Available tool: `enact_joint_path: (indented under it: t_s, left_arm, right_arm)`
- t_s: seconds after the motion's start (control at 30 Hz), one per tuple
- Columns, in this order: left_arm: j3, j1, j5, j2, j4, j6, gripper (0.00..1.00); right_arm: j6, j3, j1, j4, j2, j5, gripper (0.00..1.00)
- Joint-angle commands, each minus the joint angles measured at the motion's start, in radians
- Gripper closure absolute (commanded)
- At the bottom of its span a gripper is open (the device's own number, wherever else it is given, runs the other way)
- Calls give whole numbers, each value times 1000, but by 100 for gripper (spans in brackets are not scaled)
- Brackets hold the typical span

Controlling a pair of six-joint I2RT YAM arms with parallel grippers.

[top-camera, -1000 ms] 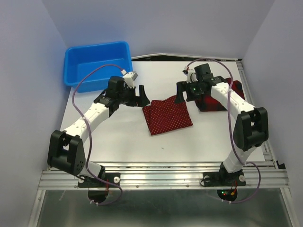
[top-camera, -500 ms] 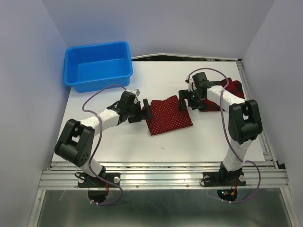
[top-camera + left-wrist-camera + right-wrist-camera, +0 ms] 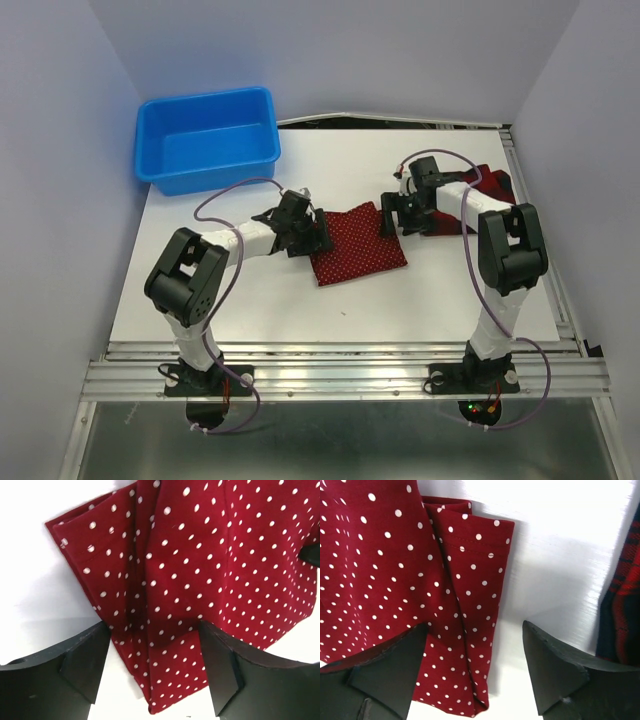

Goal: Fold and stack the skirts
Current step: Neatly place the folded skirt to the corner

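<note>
- The polka-dot skirt (image 3: 355, 245) lies folded flat near the middle of the table (image 3: 260, 300), with a gripper at its left edge and another at its right.
- The left gripper (image 3: 150, 672) stands wide and low over the left folded edge. One finger is above white table and the other above cloth, and nothing is pinched.
- The right gripper (image 3: 475, 667) is also wide and straddles the right folded edge in the same way.
- White tabletop runs from the skirt's near edge to the table's near edge.
- Pale walls (image 3: 60, 200) close in the left and right sides.
- The tartan skirt (image 3: 624, 605) lies on the right of the table, partly under the right arm (image 3: 465, 205). A strip of white table separates it from the polka-dot skirt.
- The blue bin (image 3: 150, 150) sits at the far left corner, well apart from both skirts. Its inside shows only blue floor and walls.
</note>
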Motion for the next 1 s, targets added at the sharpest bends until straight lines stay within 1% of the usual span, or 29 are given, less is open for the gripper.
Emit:
enact_joint_path:
  t_s: [0.0, 0.07, 0.1, 0.13, 0.17, 0.2, 0.23, 0.33, 0.37, 0.4, 0.43, 0.47, 0.5, 0.53, 0.67, 0.8, 0.97]
  left_arm:
    - [47, -1, -90, 41, -67, -8, 29]
    - [62, -1, -89, 50, -78, -9, 36]
    - [68, -1, -81, 54, -79, -8, 40]
    - [76, -1, -80, 54, -81, -6, 42]
    - [91, -4, -81, 52, -90, 0, 48]
    - [97, -6, -89, 47, -95, 1, 50]
    - [99, -6, -89, 44, -99, 1, 52]
    - [94, -6, -88, 28, -104, 3, 65]
    - [94, -6, -86, 24, -104, 3, 70]
    - [90, -6, -86, 21, -99, 3, 74]
    - [88, -6, -78, 15, -96, 6, 89]
    - [88, -6, -72, 12, -92, 9, 95]
    - [94, -6, -65, 11, -87, 11, 99]
    - [108, -7, -52, 11, -84, 14, 100]
    - [137, -12, -54, 6, -85, 24, 100]
    - [177, -12, -63, 0, -76, 31, 100]
    - [240, -17, -68, 4, -64, 27, 100]
  right_arm:
    - [3, -25, 1, 51, 27, -36, 21]
    - [6, -30, 1, 60, 26, -39, 27]
    - [7, -36, 1, 72, 23, -46, 35]
    - [16, -38, 1, 77, 21, -51, 41]
    - [19, -38, 1, 83, 15, -60, 50]
    - [24, -36, 1, 92, 14, -66, 55]
    - [30, -34, 1, 95, 10, -72, 58]
    - [38, -24, 1, 100, 4, -103, 68]
    - [38, -21, 1, 102, 1, -111, 71]
    - [38, -19, 1, 105, -3, -117, 79]
    - [33, -13, 1, 108, -6, -123, 84]
    - [30, -8, 1, 108, -8, -125, 89]
    - [30, -7, 1, 106, -9, -126, 92]
    - [24, -1, 1, 109, -19, -120, 99]
    - [10, 13, 1, 111, -45, -91, 99]
    - [-11, 42, 1, 108, -77, -7, 99]
    - [-36, 65, 1, 106, -111, 44, 99]
